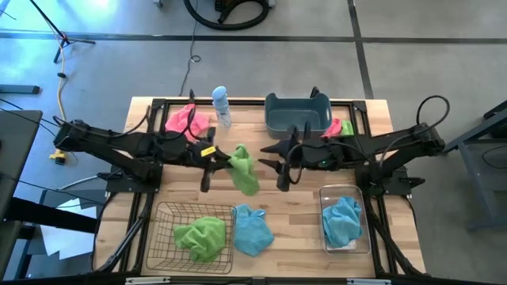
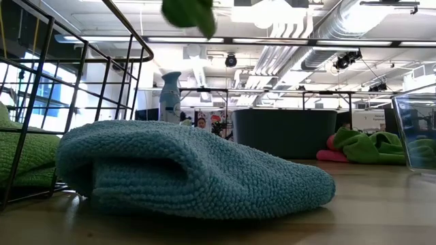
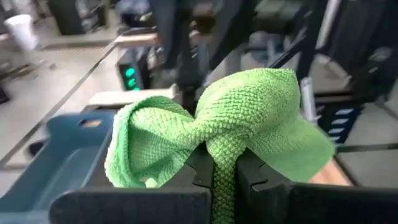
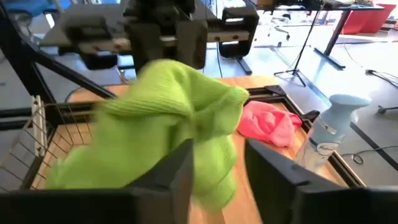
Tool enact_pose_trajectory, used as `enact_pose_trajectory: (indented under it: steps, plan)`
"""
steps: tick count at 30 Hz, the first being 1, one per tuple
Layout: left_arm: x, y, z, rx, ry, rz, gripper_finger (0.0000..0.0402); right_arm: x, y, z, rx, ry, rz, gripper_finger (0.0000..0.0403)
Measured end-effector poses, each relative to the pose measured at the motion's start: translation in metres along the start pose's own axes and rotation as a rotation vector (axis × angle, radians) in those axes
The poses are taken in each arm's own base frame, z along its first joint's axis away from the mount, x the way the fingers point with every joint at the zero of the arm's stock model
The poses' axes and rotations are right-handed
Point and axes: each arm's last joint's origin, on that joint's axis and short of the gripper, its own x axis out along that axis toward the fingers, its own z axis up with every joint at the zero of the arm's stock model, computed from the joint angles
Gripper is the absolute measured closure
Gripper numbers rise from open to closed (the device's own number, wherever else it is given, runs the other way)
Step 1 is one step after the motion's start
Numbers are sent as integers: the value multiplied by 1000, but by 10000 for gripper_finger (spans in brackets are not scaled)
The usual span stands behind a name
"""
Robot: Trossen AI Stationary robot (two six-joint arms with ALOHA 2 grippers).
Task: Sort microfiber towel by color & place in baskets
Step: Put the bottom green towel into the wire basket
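My left gripper [image 1: 220, 158] [image 3: 225, 163] is shut on a green microfiber towel [image 1: 244, 169] above the middle of the table. Only the towel's lower tip [image 2: 191, 13] shows at the top of the low view. My right gripper [image 1: 268, 156] [image 4: 217, 155] is open, facing the towel [image 4: 168, 106] from the right, its fingertips close to the cloth; whether they touch it I cannot tell. The wire-mesh basket [image 1: 170, 212] at the near left holds another green towel [image 1: 201, 237]. The clear bin [image 1: 364, 229] at the near right holds a blue towel [image 1: 342, 220]. The blue-grey tub [image 1: 297, 119] stands at the far side. My left gripper pinches the green towel between its two fingers [image 3: 200, 168] at a bunched fold [image 3: 222, 146], several layers gathered together. The fingers come about level from the table's left. The towel is lifted clear of the table and billows out beyond the fingertips, with its free end hanging down.
A blue towel [image 1: 253, 229] [image 2: 191, 170] lies on the table between basket and bin. A pink towel [image 1: 186, 120] and a spray bottle [image 1: 221, 107] sit at the far left. Pink and green towels [image 1: 341, 127] [image 2: 361, 146] lie right of the tub.
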Motion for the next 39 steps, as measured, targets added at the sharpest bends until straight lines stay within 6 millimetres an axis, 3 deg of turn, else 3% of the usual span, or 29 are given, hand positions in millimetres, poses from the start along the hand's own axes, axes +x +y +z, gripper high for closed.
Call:
enact_pose_trajectory:
  steps: [6,13,18,23,29,33,39]
  plan:
    - [-25,4,-5,-50,91,17,401,-26,-10,4,15,23,-7,187]
    - [-55,-9,-28,-174,251,19,401,-42,-19,-15,92,231,-56,178]
    - [-65,-37,-40,-260,288,-27,401,-49,-26,-33,93,398,-153,178]
    - [-71,-79,-49,-374,368,-163,401,-54,-33,-41,81,434,-336,178]
    - [-86,-124,-38,-616,455,-284,401,-55,-34,-41,68,424,-373,178]
    - [-88,-142,-39,-821,513,-211,401,-55,-35,-41,104,417,-381,178]
    - [-71,-158,-70,-913,695,55,401,-55,-35,-41,151,407,-392,178]
